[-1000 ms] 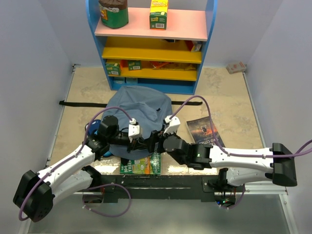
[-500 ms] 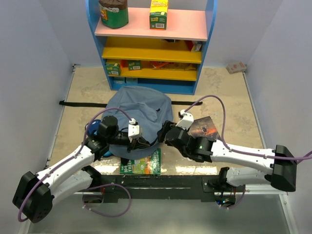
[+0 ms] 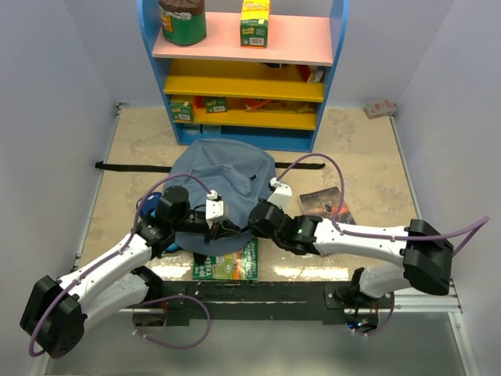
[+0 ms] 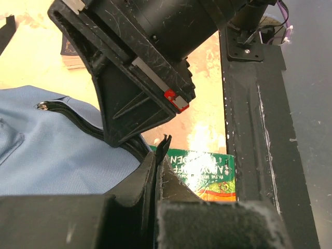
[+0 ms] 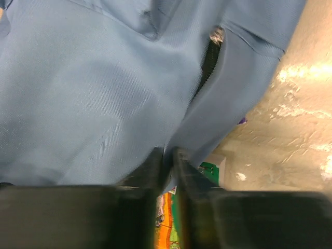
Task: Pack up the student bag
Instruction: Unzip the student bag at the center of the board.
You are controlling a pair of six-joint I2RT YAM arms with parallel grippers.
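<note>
**Two pinches on the bag mouth, looks like opening prep**

The student bag [image 3: 223,168] lies flat in the middle of the overhead view. It sits on the desk [image 3: 368,164] just in front of the blue shelf unit [image 3: 335,47], and its near edge rests over a green book [image 3: 227,268].

Both arms meet at that near edge, low centre of the frame. The left end effector [image 4: 157,166] is clamped closed. A thin black sliver of the bag's rim, right where the zipper [image 4: 78,116] runs out, looks caught between its fingers. The right end effector [image 5: 167,158] is nearly closed too. A fold of blue fabric beside the zipper gap runs into it, so it seems to be gripping the bag's top layer.

Why two grips so close together? Best guess is that one anchors the lower lip while the other lifts the upper one, so the mouth spreads for books. A dark-covered book [image 3: 325,205] lies right of the bag, apart from it. The worry is thin fabric slipping out of either pinch.
</note>
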